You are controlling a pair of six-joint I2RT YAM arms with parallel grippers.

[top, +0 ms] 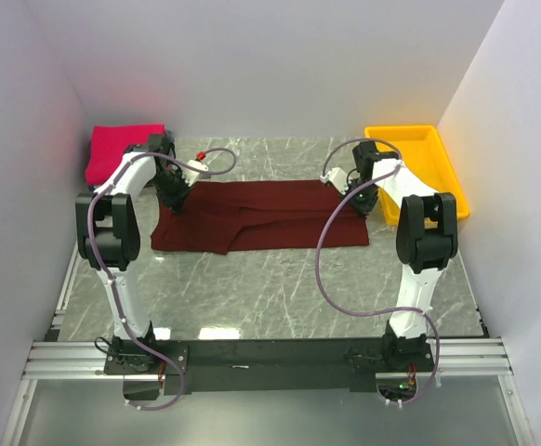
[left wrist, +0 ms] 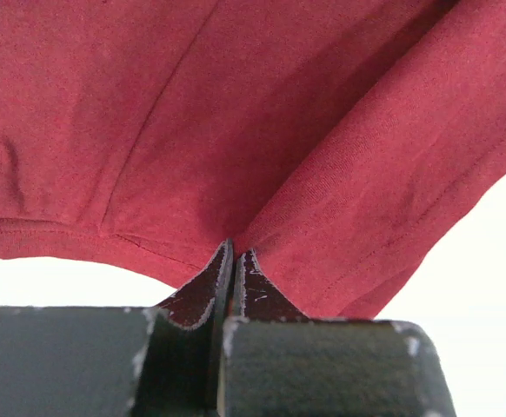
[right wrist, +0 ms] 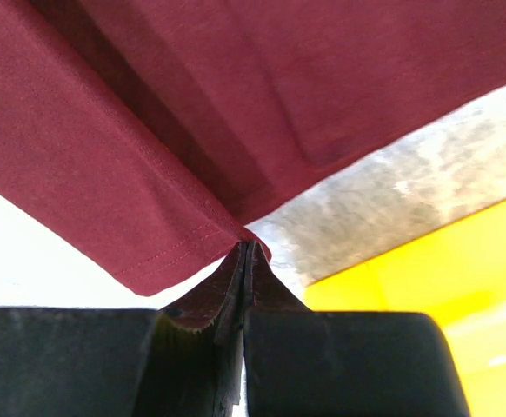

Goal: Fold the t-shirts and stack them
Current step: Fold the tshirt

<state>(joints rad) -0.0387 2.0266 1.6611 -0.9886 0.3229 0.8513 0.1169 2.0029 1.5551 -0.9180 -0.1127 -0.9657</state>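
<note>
Tabletop [top: 280, 288]: arms [top: 126, 186] [top: 410, 190] outstretched (claws [top: 176, 206] [top: 362, 210] on shirt [top: 270, 218])

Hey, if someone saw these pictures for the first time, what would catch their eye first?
The dark maroon t-shirt stretched across the middle of the marble table, with the left hand and the right hand each shut on one end of it. Next come two bright patches at the back: a pinkish-red t-shirt in the far left corner and a yellow tray at the far right.
</note>
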